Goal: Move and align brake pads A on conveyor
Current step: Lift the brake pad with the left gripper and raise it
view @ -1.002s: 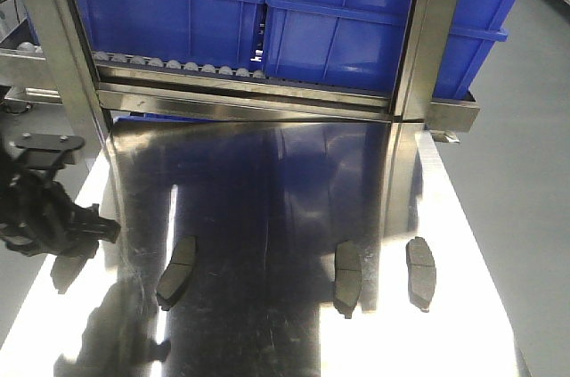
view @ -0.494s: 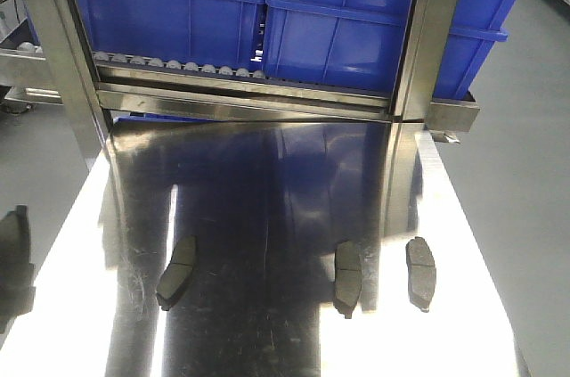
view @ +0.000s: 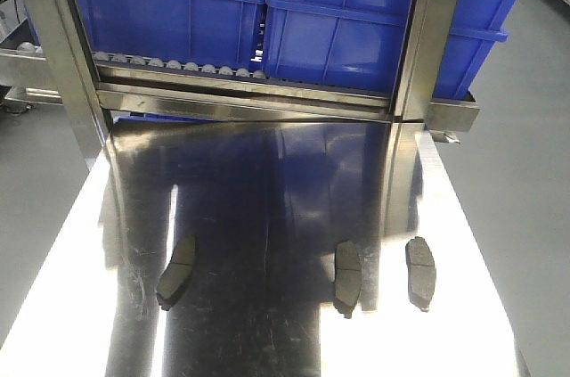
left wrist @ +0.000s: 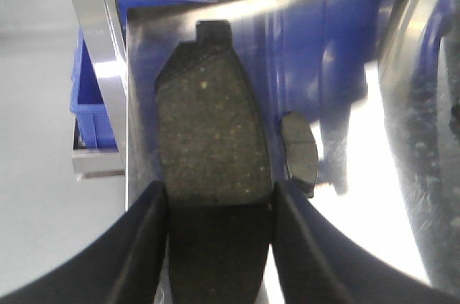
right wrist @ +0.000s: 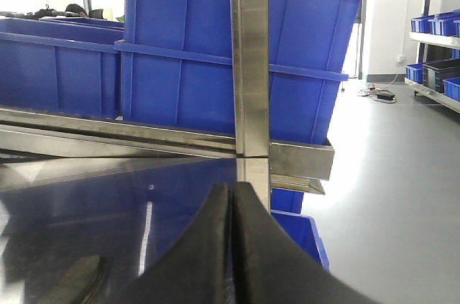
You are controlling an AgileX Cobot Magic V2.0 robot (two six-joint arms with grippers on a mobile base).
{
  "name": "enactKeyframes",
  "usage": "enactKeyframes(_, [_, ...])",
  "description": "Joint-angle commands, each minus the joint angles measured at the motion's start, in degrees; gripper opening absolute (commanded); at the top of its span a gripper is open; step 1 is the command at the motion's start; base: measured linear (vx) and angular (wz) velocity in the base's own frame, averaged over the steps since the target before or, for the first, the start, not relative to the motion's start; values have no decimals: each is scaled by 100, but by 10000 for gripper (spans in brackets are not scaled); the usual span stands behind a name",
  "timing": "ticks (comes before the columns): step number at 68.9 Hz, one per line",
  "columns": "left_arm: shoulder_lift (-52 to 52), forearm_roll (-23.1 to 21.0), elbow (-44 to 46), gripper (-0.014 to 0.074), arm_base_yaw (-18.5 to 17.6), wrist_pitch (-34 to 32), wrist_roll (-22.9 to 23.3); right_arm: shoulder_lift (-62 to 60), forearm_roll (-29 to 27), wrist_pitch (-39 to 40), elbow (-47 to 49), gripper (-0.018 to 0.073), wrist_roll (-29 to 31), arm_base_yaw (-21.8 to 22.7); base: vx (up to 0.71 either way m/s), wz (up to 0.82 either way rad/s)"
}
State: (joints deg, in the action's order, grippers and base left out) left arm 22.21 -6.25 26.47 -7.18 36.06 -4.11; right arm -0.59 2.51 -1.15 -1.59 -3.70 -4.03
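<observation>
Three brake pads A lie on the shiny steel tabletop point(view: 267, 181) in the front view: a tilted one at the left point(view: 176, 272), one in the middle point(view: 346, 277) and one at the right point(view: 421, 272). A fourth pad point(left wrist: 208, 124) is held lengthwise in my left gripper point(left wrist: 218, 200), which is shut on it above the table's left edge. Another pad point(left wrist: 298, 154) lies on the steel just beyond it. My right gripper point(right wrist: 231, 192) is shut with nothing in it, well above the table, with a pad point(right wrist: 83, 279) partly visible at its lower left. The conveyor is the steel tabletop.
Blue bins point(view: 178, 20) point(view: 356, 29) stand on a roller track point(view: 178, 65) behind the table, framed by steel posts point(view: 62, 56) point(view: 427, 38). Grey floor lies on both sides. A blue bin point(left wrist: 90, 95) sits below the table's left edge.
In the front view my left arm, seen at the left edge a second ago, has drawn away to the left and out of the frame. The three pads on the table have not moved.
</observation>
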Motion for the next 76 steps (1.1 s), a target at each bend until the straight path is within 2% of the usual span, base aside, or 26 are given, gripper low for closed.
enactKeyframes(1, [-37,-95,167,-6,-27,-571,20,-69,24,411,-71,-12,47,2,0,0])
enactKeyframes(59, [-44,-95,167,-6,-27,-527,20,-69,30,418,-71,-12,66,2,0,0])
enactKeyframes(76, [-44,-95,167,-6,-27,-527,20,-69,-109,1149,88,-12,21,2,0,0])
